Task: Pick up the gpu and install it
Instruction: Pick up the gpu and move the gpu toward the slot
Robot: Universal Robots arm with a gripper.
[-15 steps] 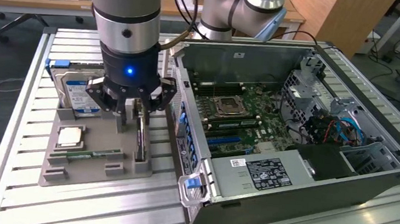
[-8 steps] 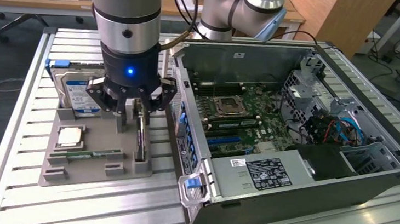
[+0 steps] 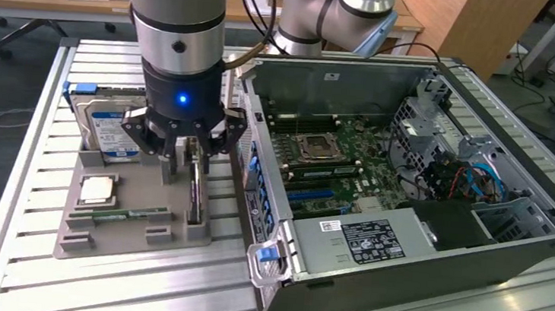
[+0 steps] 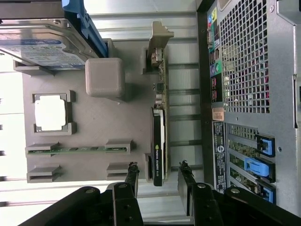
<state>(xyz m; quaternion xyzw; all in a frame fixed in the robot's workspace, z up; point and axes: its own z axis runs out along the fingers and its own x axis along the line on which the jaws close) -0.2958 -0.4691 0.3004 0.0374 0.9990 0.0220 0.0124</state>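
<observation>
The gpu [image 3: 195,197] stands on its long edge in a slot of the grey holder tray [image 3: 126,240], a thin dark card with a silver bracket at its far end. In the wrist view the gpu [image 4: 159,141] runs straight away from the camera, and its near end lies between the two black fingers [image 4: 132,174]. My gripper [image 3: 193,151] hangs right over the card's near end, open, one finger on each side with a gap to the card. In the wrist view the gripper [image 4: 158,176] straddles the card's edge.
The tray [image 4: 94,122] also holds a silver hard drive [image 3: 107,120] with a blue-white label, a processor chip [image 3: 98,189] and a green memory stick [image 3: 129,214]. The open computer case [image 3: 407,191] lies close on the exterior view's right, its rear panel [image 4: 244,70] beside the gpu.
</observation>
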